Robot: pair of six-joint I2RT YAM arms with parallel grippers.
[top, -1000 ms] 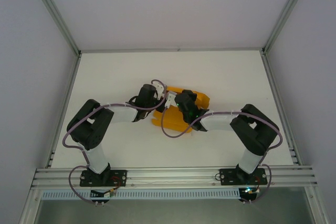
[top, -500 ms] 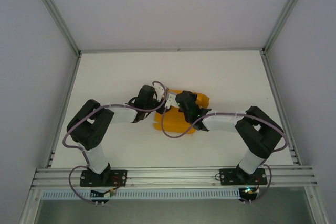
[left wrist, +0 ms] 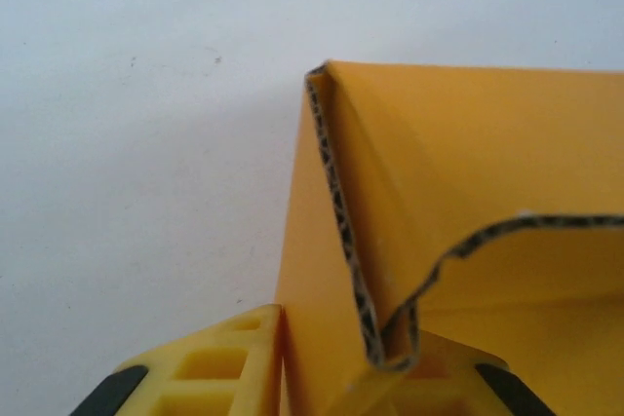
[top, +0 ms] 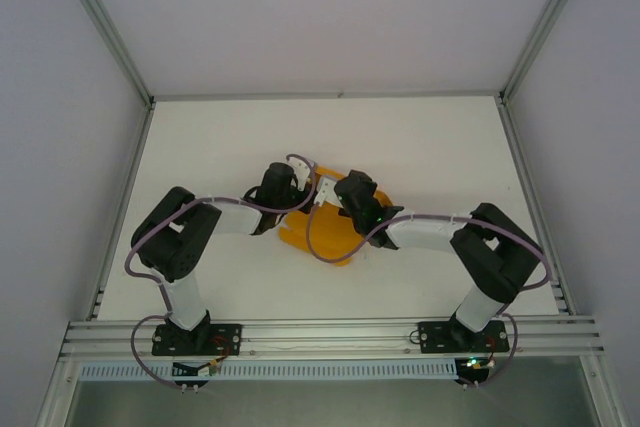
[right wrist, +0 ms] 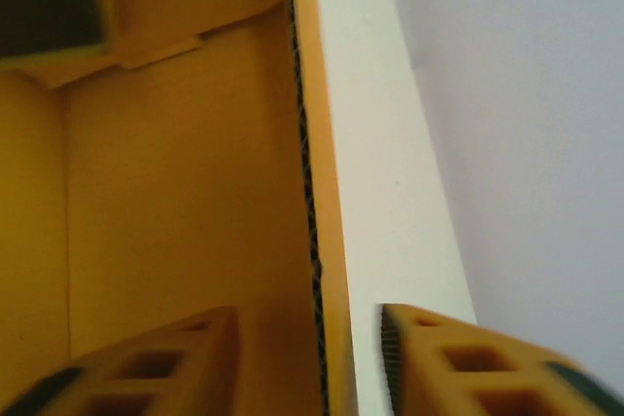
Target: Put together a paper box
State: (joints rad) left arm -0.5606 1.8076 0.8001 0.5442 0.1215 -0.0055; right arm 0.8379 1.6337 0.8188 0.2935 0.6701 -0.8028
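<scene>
Both of my arms reach in to the paper box (top: pixel 330 239), which sits on the white table (top: pixel 440 147) near its middle, a little toward the near edge, between my two wrists. It is orange-yellow card, partly folded up, with walls standing and its top open.

My left gripper (left wrist: pixel 346 343) is pressed together on the box. A wall doubled over on itself sits in the gap, and the corrugated cut edge of that fold runs up from between the yellow fingers (left wrist: pixel 229 362), touching them on both sides. Beyond the fold, one upright corner of the box stands against the bare table.

My right gripper (right wrist: pixel 310 328) stands spread astride another wall. The inner finger (right wrist: pixel 156 362) is inside the box, over orange card, and the outer finger (right wrist: pixel 463 362) is outside, over the white table. The thin edge of the wall runs between them with a gap on each side, so this gripper holds nothing.

From above, both wrists cover much of the box, and a purple cable (top: pixel 309 232) loops across its near side.
</scene>
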